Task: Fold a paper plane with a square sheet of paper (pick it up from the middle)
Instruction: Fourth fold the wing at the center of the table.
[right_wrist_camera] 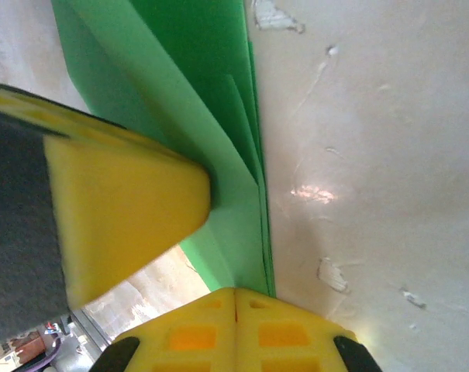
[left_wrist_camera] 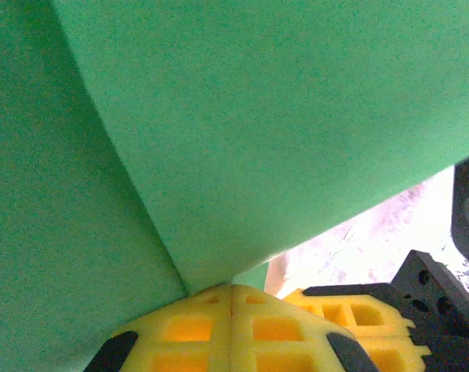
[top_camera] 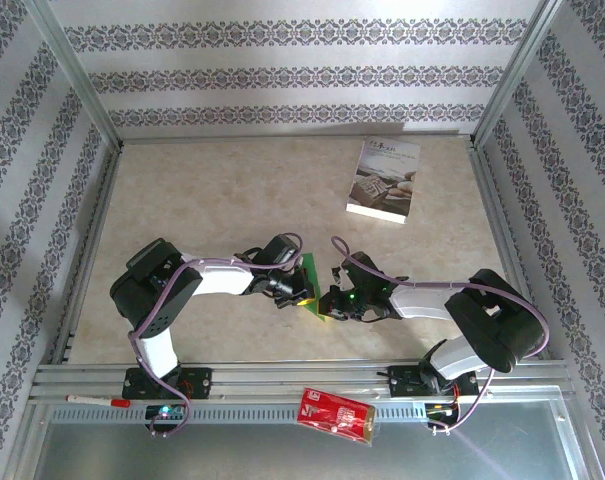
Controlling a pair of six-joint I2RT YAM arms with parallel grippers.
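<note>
Brought tip to tip near the front middle of the worktop [top_camera: 232, 200]: left end effector [top_camera: 294, 288] and right end effector [top_camera: 334, 302]. Held between them, a green sheet of paper [top_camera: 310, 280], already folded; hard to tell whether resting on the worktop or just above it. Through the left wrist camera: yellow pads [left_wrist_camera: 187, 333] pressed together with no gap, clamped on a creased corner of the paper, with two broad green faces spreading up from the seam. Through the right wrist camera: pads likewise closed tight, gripping the lower edge of several stacked green layers, with the left arm's yellow pad touching the paper just beside. Well apart, toward the far right of the worktop: a white printed booklet [top_camera: 384, 180]. Down on the front rail: a red packet [top_camera: 334, 415].
</note>
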